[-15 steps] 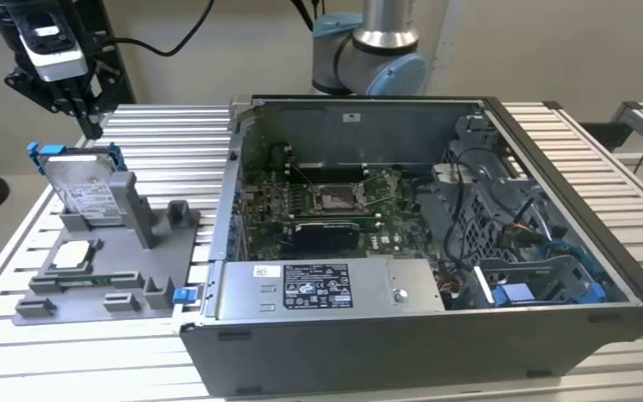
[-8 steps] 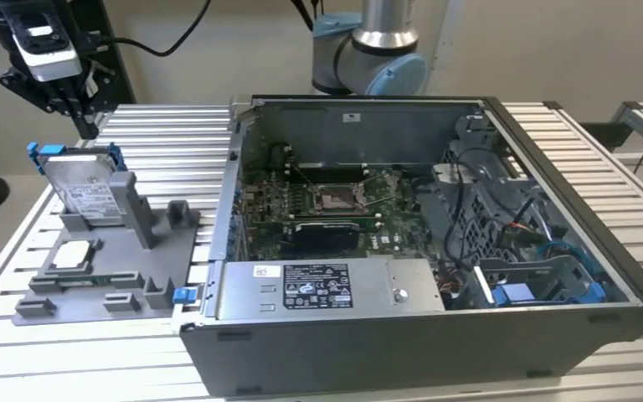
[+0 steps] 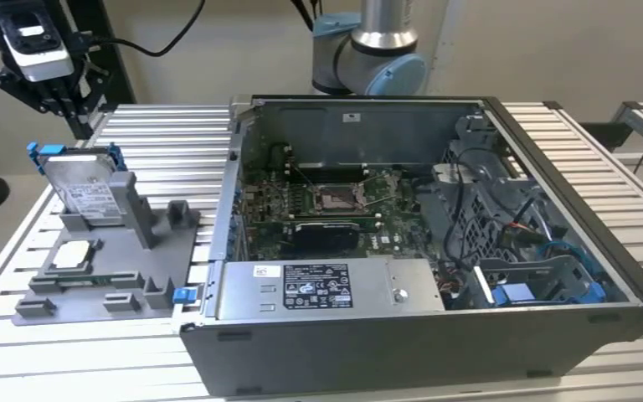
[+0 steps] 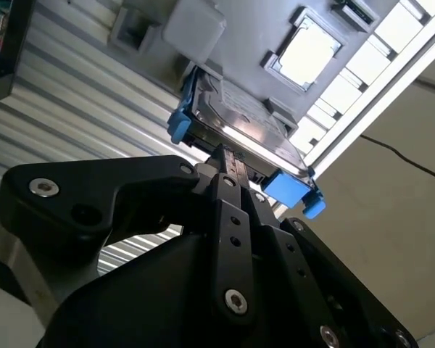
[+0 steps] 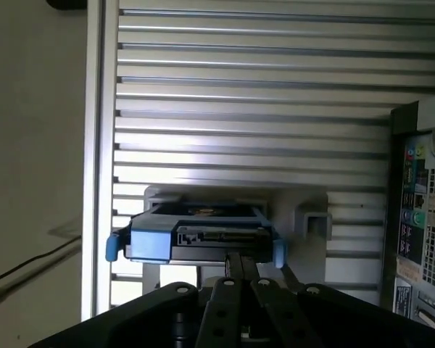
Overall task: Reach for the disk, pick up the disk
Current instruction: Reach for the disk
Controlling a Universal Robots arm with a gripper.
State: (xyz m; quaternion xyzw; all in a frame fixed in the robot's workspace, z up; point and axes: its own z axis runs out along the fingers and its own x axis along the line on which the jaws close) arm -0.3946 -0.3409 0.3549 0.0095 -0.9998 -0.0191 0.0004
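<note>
The disk (image 3: 81,188) is a silver-grey drive with a white label and blue rails. It stands on edge in the back slot of a grey plastic fixture (image 3: 131,268) at the exterior view's left. My gripper (image 3: 54,99) hangs above and a little behind it, clear of it. The disk (image 4: 239,119) (image 5: 196,235) appears in both wrist views just beyond my gripper (image 4: 228,156) (image 5: 241,259). Its blue end tabs stick out on either side. The fingers look shut together with nothing between them.
A small square silver chip (image 3: 70,254) (image 4: 304,47) lies on the fixture in front of the disk. An open computer case (image 3: 411,251) (image 5: 420,217) stands right beside the fixture. Both rest on a ribbed aluminium table (image 3: 154,134), whose edge runs close to the left of the disk.
</note>
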